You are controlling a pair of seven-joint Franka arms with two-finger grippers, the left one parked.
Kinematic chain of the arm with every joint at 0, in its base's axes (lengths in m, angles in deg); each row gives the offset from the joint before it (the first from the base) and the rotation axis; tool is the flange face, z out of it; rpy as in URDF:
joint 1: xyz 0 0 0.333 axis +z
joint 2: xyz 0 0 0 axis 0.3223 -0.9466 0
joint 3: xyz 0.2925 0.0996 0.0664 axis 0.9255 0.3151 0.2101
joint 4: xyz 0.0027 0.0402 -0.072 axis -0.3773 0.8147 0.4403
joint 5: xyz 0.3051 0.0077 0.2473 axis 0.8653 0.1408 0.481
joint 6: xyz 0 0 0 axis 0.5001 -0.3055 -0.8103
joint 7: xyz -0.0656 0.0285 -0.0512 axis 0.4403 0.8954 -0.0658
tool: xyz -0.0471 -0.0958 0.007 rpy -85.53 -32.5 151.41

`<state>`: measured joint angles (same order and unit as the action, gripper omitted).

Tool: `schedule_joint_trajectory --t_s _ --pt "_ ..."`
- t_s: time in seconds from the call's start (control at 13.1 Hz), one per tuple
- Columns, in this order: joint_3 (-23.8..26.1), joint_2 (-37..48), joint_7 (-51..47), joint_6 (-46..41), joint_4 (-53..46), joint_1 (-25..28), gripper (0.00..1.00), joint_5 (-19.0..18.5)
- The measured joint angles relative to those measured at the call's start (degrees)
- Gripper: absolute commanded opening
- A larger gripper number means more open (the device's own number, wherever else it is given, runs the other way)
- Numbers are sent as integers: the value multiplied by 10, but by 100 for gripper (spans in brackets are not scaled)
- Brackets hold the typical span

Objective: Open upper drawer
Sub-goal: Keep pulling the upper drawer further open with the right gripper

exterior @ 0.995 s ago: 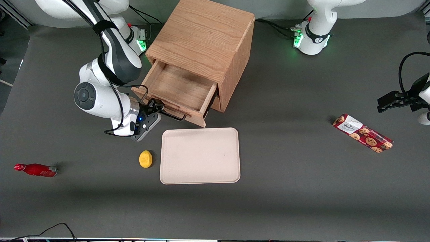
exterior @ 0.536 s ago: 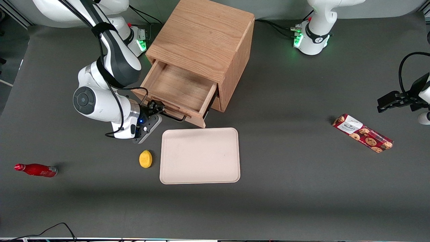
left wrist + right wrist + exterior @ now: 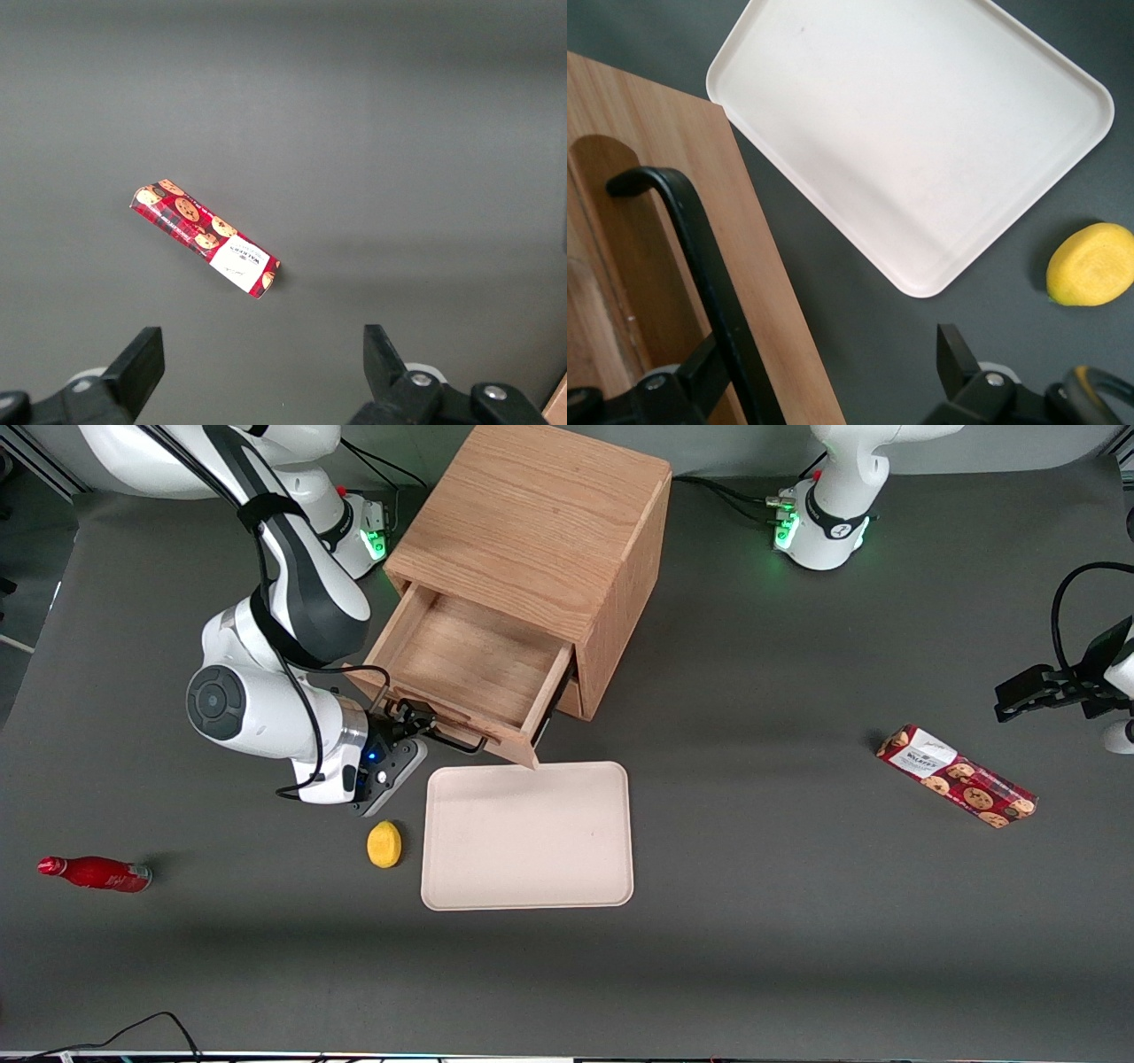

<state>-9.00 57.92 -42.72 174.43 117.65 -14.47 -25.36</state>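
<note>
The wooden cabinet (image 3: 532, 514) stands at the back of the table. Its upper drawer (image 3: 469, 655) is pulled well out toward the front camera and its inside is empty. Its thin black bar handle (image 3: 456, 740) shows close up in the right wrist view (image 3: 700, 257), on the light oak drawer front (image 3: 647, 195). My right gripper (image 3: 416, 722) is at the handle's end toward the working arm. In the right wrist view the gripper (image 3: 830, 354) is open; the handle and the drawer front's edge lie between its fingers, against one finger (image 3: 700, 376). The bottom drawer is mostly hidden under the upper one.
A cream tray (image 3: 528, 835) lies just in front of the open drawer, also in the right wrist view (image 3: 912, 133). A yellow fruit (image 3: 384, 843) lies beside it. A red bottle (image 3: 93, 872) lies toward the working arm's end, a cookie packet (image 3: 957, 775) toward the parked arm's.
The drawer has come slightly farther out toward the front camera, its corner now reaching the tray's edge. The right arm and gripper have shifted with it.
</note>
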Motion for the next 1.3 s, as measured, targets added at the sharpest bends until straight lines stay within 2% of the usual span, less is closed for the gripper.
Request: schedule_joint_trajectory --t_s 0.77,1.3 --pt "-6 -28 0 -14 -42 -2 100 -42" --pt "-17 -58 0 -39 -93 -2 100 -57"
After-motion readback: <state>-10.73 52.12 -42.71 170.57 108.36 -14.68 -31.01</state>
